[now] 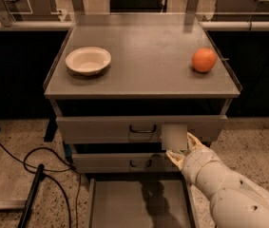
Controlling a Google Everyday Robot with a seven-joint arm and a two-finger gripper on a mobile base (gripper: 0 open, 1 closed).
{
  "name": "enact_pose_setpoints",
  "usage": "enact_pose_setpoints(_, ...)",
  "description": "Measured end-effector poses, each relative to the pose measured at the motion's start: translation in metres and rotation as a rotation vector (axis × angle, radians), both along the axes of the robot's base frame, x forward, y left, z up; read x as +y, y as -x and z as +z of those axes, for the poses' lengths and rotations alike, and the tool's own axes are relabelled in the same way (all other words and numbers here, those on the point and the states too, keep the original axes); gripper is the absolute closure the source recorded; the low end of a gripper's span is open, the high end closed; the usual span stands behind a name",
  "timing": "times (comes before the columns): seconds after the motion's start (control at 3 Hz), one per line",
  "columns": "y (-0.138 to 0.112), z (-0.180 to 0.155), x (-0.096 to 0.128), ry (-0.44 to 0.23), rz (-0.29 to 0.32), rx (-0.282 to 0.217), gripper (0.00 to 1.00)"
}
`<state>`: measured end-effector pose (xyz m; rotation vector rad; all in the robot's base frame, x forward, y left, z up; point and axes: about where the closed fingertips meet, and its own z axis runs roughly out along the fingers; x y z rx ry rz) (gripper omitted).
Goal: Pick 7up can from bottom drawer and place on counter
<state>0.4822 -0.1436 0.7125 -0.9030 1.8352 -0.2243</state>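
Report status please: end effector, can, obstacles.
End effector shut on 7up can, below counter edge. Bottom drawer open. Bowl and orange sit on counter.

the 7up can [174, 137], clasped by the gripper [181, 145] right of centre, is a blurred pale block; the bottom drawer [120, 204] runs off the lower edge.
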Motion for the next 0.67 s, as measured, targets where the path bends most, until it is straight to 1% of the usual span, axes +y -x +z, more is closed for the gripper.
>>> enact_pose_setpoints(0.33,-0.014,0.031,-0.019,0.008,-0.057,-0.055,1.00)
enact_pose_setpoints(0.67,-0.027,0.081,-0.040,0.028,-0.112,-0.141,1.00)
